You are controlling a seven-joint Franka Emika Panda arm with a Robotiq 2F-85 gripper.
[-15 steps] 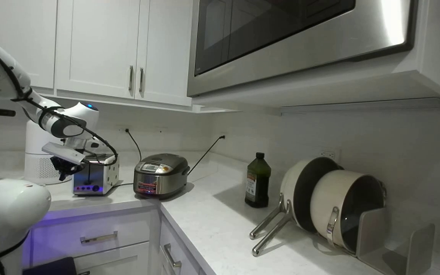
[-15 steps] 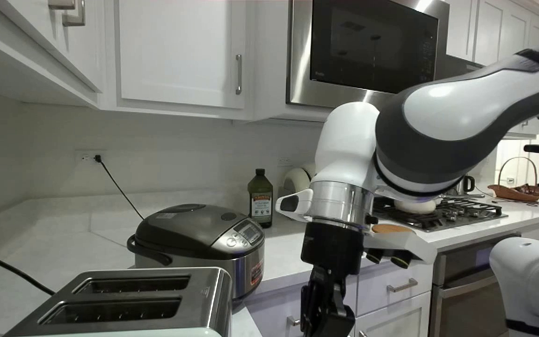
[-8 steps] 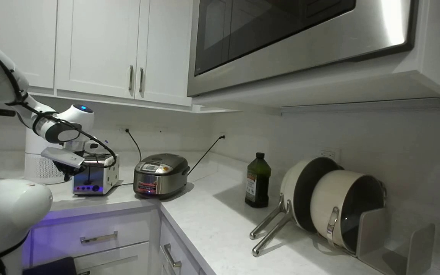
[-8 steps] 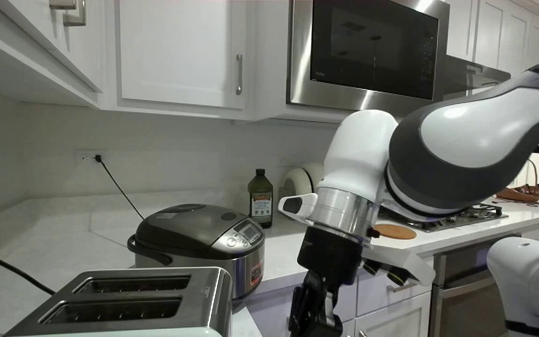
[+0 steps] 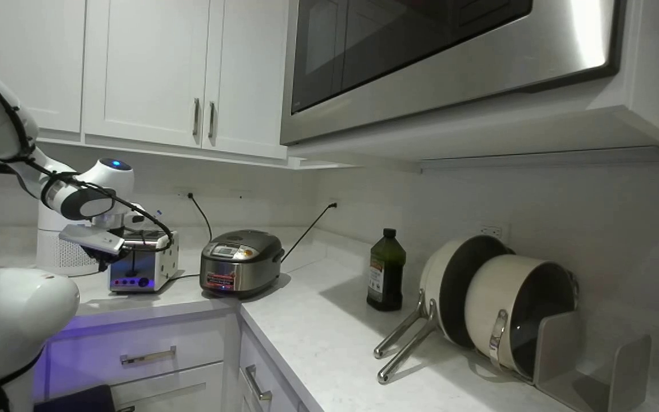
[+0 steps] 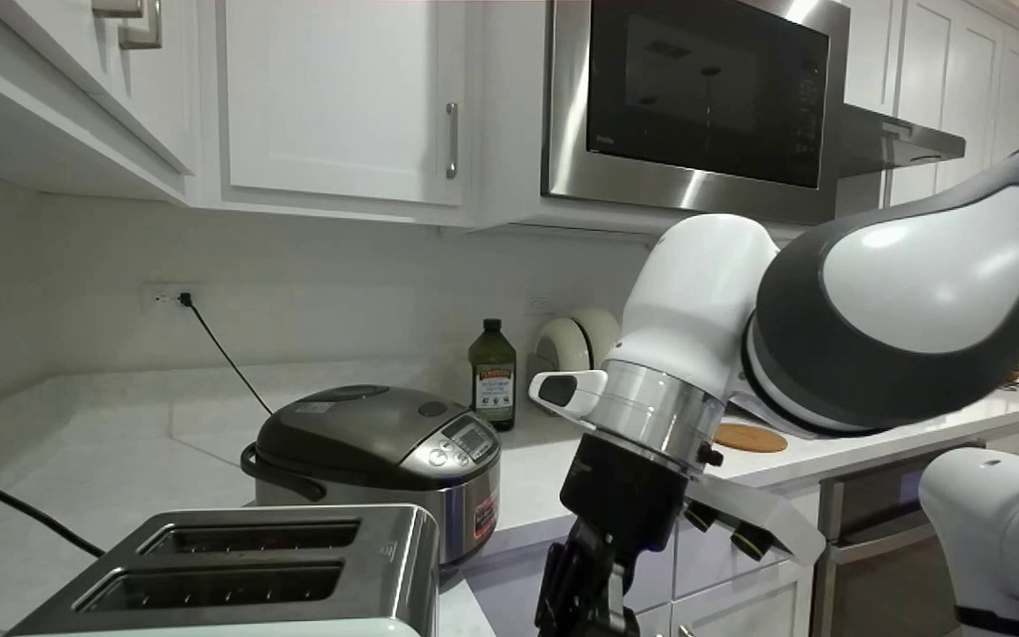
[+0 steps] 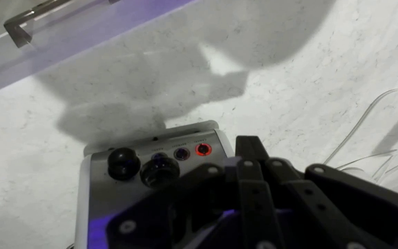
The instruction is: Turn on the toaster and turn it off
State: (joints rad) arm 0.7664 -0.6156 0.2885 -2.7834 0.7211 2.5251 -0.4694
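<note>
Black fingers (image 7: 254, 164) of our gripper (image 7: 251, 147) meet at the tips in the wrist view, close together beside one edge of the toaster (image 7: 126, 195). That toaster stands to the left of the fingers there, its metal front partly hidden by them, and we cannot tell whether the tips touch it. Nearest the fingertips on that front we see a button (image 7: 203, 149) ringed in glowing red; farther left of the fingers come two darker buttons (image 7: 181, 154) and then a pair of round black knobs (image 7: 124, 164). To the right of the fingers a clear cord (image 7: 359, 119) curls on the pale counter (image 7: 288, 93), and well past the tips, up to the left, we make out a drawer handle (image 7: 35, 15). In both exterior views we find the rice cooker (image 6: 359, 442) apart from the fingers, with a green bottle (image 6: 494, 376) farther off from them. In an exterior view, well apart from the fingers, a pan (image 5: 461, 292) and a pot (image 5: 489, 297) stand on edge by a pale rack (image 5: 558, 337).
</note>
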